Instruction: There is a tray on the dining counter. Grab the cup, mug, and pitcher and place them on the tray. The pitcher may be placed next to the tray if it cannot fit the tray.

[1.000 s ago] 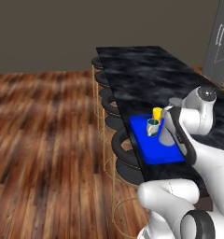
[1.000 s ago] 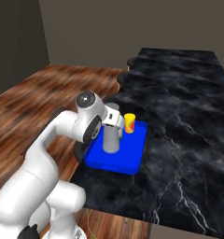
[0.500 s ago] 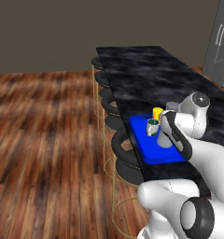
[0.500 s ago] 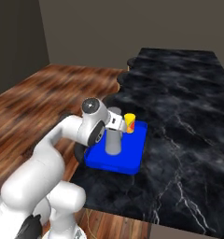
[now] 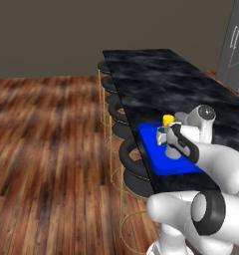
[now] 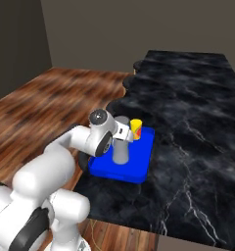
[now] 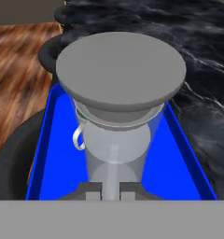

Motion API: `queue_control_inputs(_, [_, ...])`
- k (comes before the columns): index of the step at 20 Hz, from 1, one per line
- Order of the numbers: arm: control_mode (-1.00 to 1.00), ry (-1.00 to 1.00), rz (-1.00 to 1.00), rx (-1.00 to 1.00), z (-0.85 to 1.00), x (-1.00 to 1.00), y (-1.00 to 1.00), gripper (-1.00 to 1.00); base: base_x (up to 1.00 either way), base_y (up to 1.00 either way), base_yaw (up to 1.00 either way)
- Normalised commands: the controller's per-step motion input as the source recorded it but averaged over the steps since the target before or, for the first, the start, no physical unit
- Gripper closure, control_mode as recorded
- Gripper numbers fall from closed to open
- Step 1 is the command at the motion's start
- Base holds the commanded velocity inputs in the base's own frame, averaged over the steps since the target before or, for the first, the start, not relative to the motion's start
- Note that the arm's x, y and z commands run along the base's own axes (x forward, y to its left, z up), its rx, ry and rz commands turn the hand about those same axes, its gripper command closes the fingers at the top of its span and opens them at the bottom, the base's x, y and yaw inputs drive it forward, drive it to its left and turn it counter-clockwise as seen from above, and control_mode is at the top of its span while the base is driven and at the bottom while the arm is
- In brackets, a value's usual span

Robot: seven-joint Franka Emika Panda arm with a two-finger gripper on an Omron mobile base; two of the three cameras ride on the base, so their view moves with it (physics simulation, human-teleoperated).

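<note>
letting go of the pitcher cleanly

the pitcher (image 6: 121, 151) stands upright on the blue tray (image 6: 143, 166), in the half of the tray nearer the stool-side edge of the dining counter (image 6: 198, 127). the yellow cup (image 6: 136, 129) sits toward the tray's far end, and a bit of the mug (image 5: 162, 135) peeks out next to the pitcher in the left base view; in the hand view a white handle shows just behind the grey body. the gripper (image 7: 109, 189) is low against the pitcher, its jaws pressed nearly together on a thin grey rib at the pitcher's side.

the step in hand looks like the release. to do it well, part the jaws fully before any retreat, so the rib is not dragged. then back the hand straight away from the pitcher, not sideways. the mug and cup are close, and a swing could knock them or tip the tall pitcher. check it rests flat inside the rim.
</note>
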Motion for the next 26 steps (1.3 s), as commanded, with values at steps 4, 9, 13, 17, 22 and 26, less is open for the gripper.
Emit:
queue_control_inputs(4, [-1.00,0.00,0.00,0.00,-0.21,0.26,0.00,1.00,0.00,0.00,0.00])
queue_control_inputs(9, [-1.00,0.00,0.00,0.00,-0.17,0.13,0.00,1.00,0.00,0.00,0.00])
queue_control_inputs(13, [-1.00,0.00,0.00,0.00,-0.03,0.00,0.00,1.00,0.00,0.00,0.00])
queue_control_inputs(17, [-1.00,0.00,0.00,0.00,0.00,0.00,0.00,1.00,0.00,0.00,0.00])
queue_control_inputs(22, [-1.00,0.00,0.00,0.00,0.00,0.00,0.01,1.00,0.00,0.00,0.00])
queue_control_inputs(26, [-1.00,0.00,0.00,0.00,0.00,0.00,0.00,1.00,0.00,0.00,0.00])
